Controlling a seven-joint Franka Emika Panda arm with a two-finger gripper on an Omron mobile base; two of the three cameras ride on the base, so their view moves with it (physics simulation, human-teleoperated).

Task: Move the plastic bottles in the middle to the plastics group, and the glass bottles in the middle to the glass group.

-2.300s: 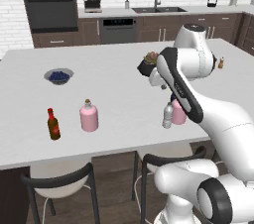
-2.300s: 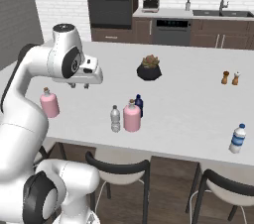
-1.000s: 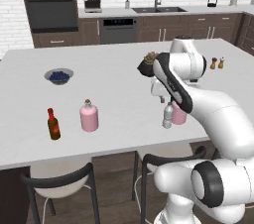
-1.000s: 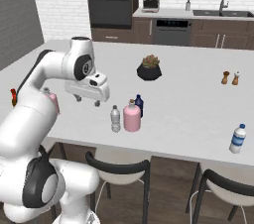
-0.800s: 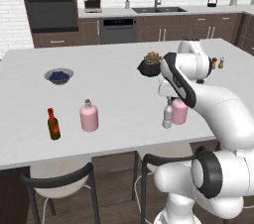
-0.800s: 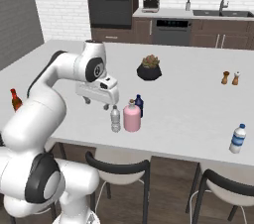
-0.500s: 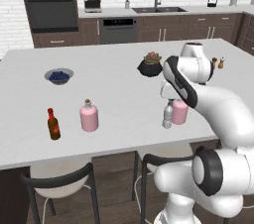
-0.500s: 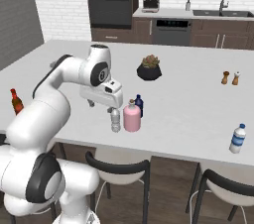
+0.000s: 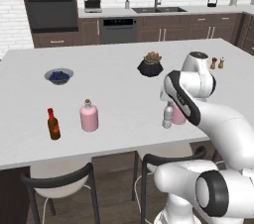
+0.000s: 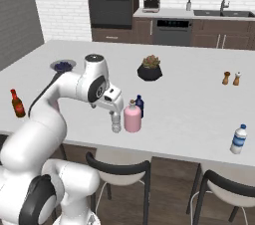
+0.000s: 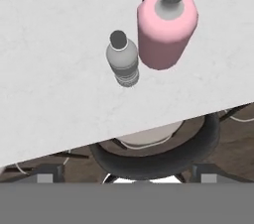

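Bright, even rendered light with no visible shadows under the bottles on the white surface [image 9: 119, 89]; everything sharp, no glare.

No text can be read — no labels; no brands.

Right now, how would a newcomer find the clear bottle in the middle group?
Look at the white island, near its front edge, where three small bottles cluster. The clear bottle stands beside the pink flask. It is slimmer, see-through grey, with a dark grey cap and no cork.

Gripper [image 10: 115, 112] swung from counter's left to above clear-grey bottle [image 10: 116, 122].
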